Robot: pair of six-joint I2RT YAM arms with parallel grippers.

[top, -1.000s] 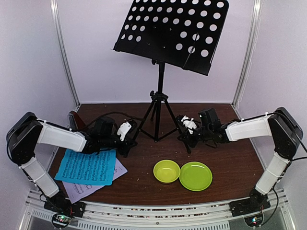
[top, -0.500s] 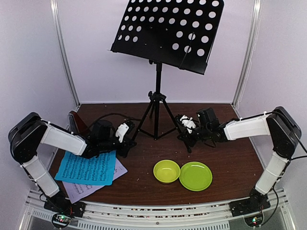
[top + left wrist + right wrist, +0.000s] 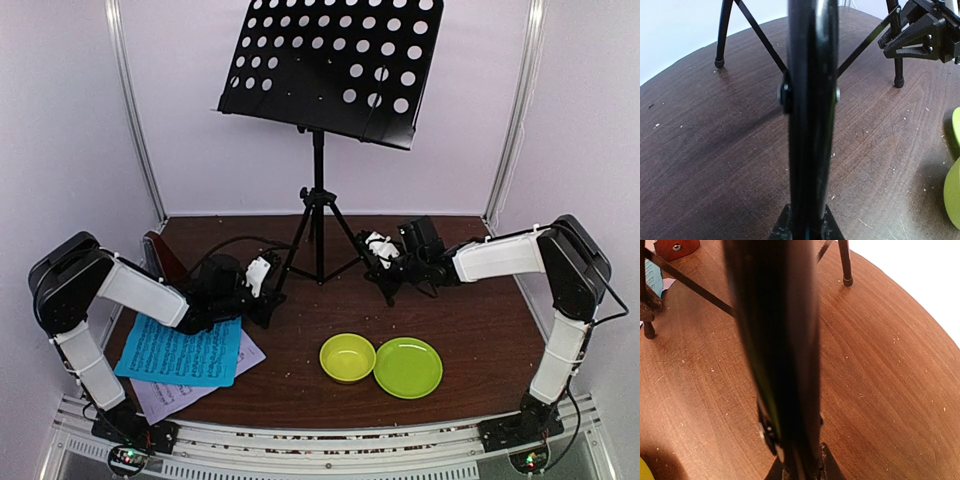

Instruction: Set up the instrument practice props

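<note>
Two claws grip the stand, which is upright at the middle back of the bench. The left claw is clamped on its left leg and the right claw on its right leg. The blue sheet lies over the pale sheet at the near left, and the metronome is behind them.

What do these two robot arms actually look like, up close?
The left arm and right arm match: boxy white links between rounded black joints, black jaws with a white block behind them. Thin black cables trail along them, and small coloured lights glow on each base.
</note>
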